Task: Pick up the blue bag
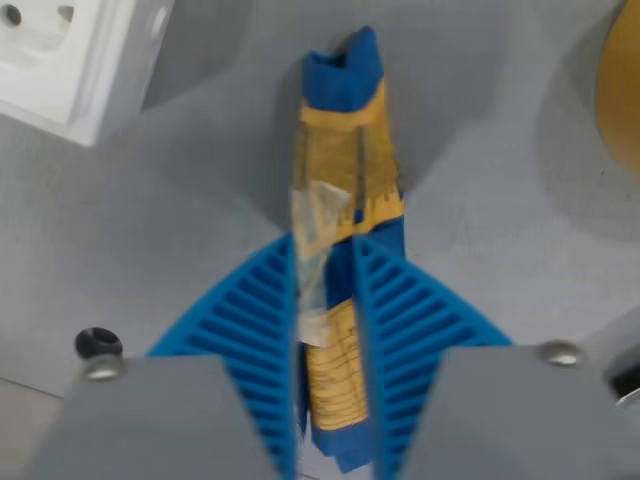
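The blue bag [345, 130], blue with a yellow printed panel and a clear window, runs up the middle of the wrist view, squeezed into a narrow strip. My gripper [328, 330] is shut on the blue bag: its two blue ribbed fingers [250, 320] press on the bag's lower half from both sides. The bag's top end sticks out beyond the fingertips, over the grey surface [150, 220]. Its shadow spreads on both sides below it. Whether the bag touches the surface I cannot tell.
A white box-like block [70, 55] with round holes stands at the upper left. A yellow-brown round object [622, 90] is cut off at the right edge. A small black round part [97, 342] lies at the lower left.
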Robot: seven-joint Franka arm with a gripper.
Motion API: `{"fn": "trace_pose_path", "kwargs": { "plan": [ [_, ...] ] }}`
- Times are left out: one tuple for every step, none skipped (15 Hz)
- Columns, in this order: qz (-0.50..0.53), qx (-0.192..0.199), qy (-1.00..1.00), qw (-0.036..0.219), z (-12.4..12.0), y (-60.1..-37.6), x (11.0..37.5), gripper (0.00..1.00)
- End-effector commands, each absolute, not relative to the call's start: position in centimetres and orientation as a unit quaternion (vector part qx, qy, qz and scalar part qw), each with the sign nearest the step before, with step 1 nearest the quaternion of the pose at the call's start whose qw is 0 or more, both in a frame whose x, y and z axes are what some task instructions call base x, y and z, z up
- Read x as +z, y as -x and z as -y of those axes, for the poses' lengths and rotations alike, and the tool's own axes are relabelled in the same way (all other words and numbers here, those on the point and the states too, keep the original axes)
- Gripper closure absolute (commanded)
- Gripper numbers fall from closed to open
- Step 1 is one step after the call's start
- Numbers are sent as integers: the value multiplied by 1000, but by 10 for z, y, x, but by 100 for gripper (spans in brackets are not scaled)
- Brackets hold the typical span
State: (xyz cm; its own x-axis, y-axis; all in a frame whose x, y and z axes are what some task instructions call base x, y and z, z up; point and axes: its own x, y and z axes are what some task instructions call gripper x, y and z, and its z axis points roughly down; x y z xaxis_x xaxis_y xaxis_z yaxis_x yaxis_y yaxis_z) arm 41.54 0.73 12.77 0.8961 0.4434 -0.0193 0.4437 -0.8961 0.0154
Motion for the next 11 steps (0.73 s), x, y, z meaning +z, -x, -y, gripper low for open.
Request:
{"fn": "trace_pose_path", "kwargs": {
  "plan": [
    [-238, 38, -970, 34, -7, -409, 129, 100],
    [-238, 38, -970, 34, -7, -409, 129, 100],
    [-238, 38, -970, 34, -7, -409, 129, 100],
    [-239, 38, -970, 34, -6, -408, 134, 100],
    [-238, 38, -970, 34, -5, -407, 139, 100],
    [-238, 36, -970, 34, -4, -404, 144, 100],
    [-238, 33, -970, 33, -3, -402, 149, 100],
    [-238, 31, -970, 33, -2, -399, 154, 100],
    [-239, 29, -970, 32, -2, -398, 159, 100],
    [-239, 29, -970, 32, -2, -399, 164, 100],
    [-240, 28, -970, 31, -3, -402, 169, 100]
  ]
}}
